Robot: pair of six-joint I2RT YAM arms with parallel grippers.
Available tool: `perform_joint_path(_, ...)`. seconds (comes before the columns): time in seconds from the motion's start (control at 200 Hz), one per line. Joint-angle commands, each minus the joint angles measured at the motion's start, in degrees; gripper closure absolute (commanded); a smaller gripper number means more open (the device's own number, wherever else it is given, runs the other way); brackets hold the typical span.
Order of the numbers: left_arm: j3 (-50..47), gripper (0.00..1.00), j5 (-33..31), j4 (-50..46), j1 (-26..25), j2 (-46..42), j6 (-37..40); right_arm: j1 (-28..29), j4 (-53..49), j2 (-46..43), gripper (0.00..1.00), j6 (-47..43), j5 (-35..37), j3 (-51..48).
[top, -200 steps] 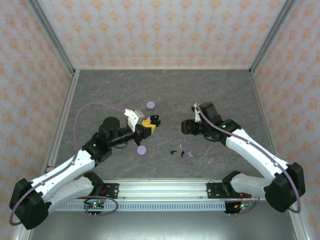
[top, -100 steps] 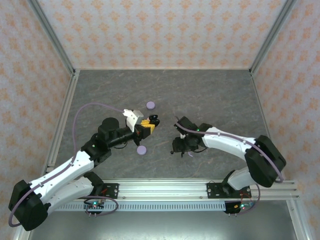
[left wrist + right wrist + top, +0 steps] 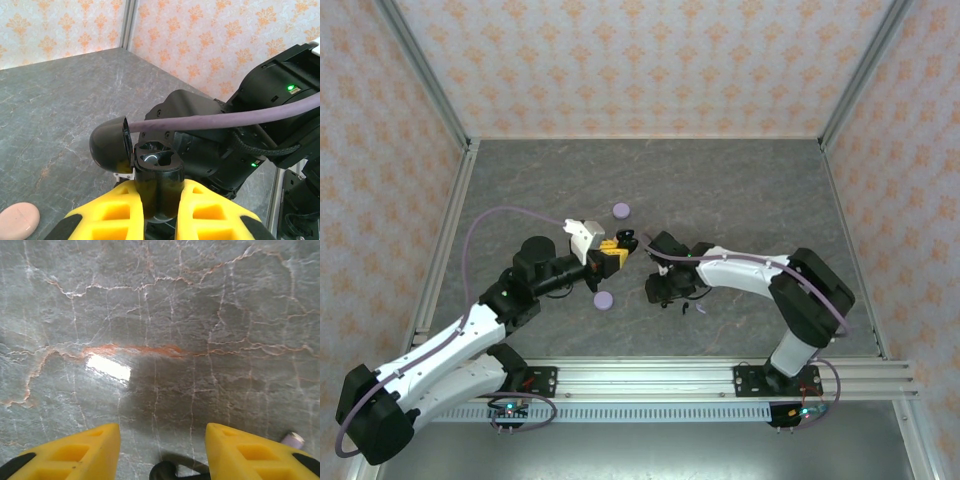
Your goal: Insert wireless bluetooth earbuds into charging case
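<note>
Left gripper (image 3: 159, 192) clenched on the open-lidded black charging case (image 3: 156, 167), right gripper (image 3: 161, 430) low over the grey table (image 3: 165, 330), yellow fingers (image 3: 75, 450) parted, black earbud (image 3: 167, 471) lying between them, lavender earbud (image 3: 292, 440) just beyond one finger.
</note>
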Motion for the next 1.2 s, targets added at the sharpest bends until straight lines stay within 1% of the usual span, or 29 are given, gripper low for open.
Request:
perform_joint_path(0.0,-0.7,0.96,-1.45,0.02,-0.47,-1.01,0.51,0.22,-0.6,0.7,0.52,-0.32,-0.87,0.36)
perform_joint_path(0.265,-0.7,0.96,-1.82,0.19,-0.54,-0.85,0.65,0.18,-2.67,-2.23,0.55,1.97,-3.46,-3.34)
perform_joint_path(0.5,-0.7,0.96,-1.91,0.1,-0.52,-0.66,0.65,1.27,-4.12,-4.92,0.57,4.0,-4.77,-5.54)
perform_joint_path(0.711,-0.53,0.96,-2.05,-0.1,-0.6,-0.61,0.74,1.71,-1.25,-6.09,0.58,5.35,-7.9,-7.28)
perform_joint_path(0.751,-0.57,0.96,-2.05,-0.1,-0.57,-0.61,0.74,1.72,-1.53,-6.16,0.58,5.25,-7.16,-7.03)
perform_joint_path(0.906,-0.38,0.95,-2.04,-0.46,-0.54,-0.59,0.72,1.7,-5.41,-7.46,0.58,3.21,0.07,-3.22)
perform_joint_path(1.001,-0.26,0.96,-1.99,-0.6,-0.59,-0.86,0.9,1.71,-8.05,-6.74,0.58,1.87,3.65,-0.51)
perform_joint_path(1.071,-0.32,0.96,-2.05,-0.66,-0.59,-1.11,0.92,1.71,-9.12,-5.53,0.58,1.49,4.95,0.78)
perform_joint_path(1.191,-0.61,0.96,-2.31,-0.86,-0.57,-1.43,1.01,2.12,-8.73,-2.91,0.59,1.29,4.5,2.35)
